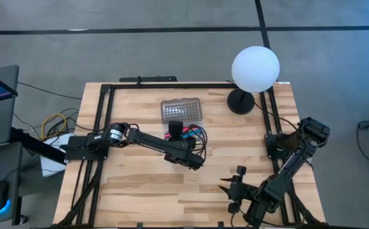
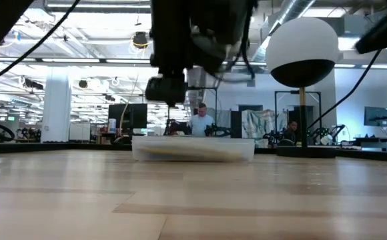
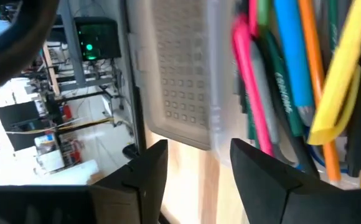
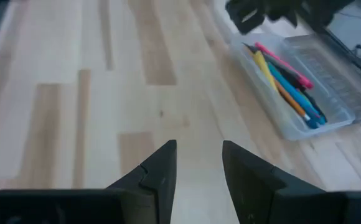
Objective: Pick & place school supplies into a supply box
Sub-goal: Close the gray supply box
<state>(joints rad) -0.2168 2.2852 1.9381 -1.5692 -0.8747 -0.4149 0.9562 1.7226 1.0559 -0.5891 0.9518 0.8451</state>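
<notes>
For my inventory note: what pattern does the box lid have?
The lid shows a grey grid of small squares, clearest in the left wrist view.

Lamp (image 1: 254, 70) beside supply box (image 1: 182, 111)

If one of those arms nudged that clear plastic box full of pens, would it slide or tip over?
Probably slide: the supply box is low and flat on smooth wood. It looks thin-walled, likely light. Its open lid might flap, and the pens lying loose inside could rattle or shift.

Pale smooth wood table (image 1: 146, 184); clear plastic supply box (image 4: 305, 124), dotted lid (image 3: 180, 74).
</notes>
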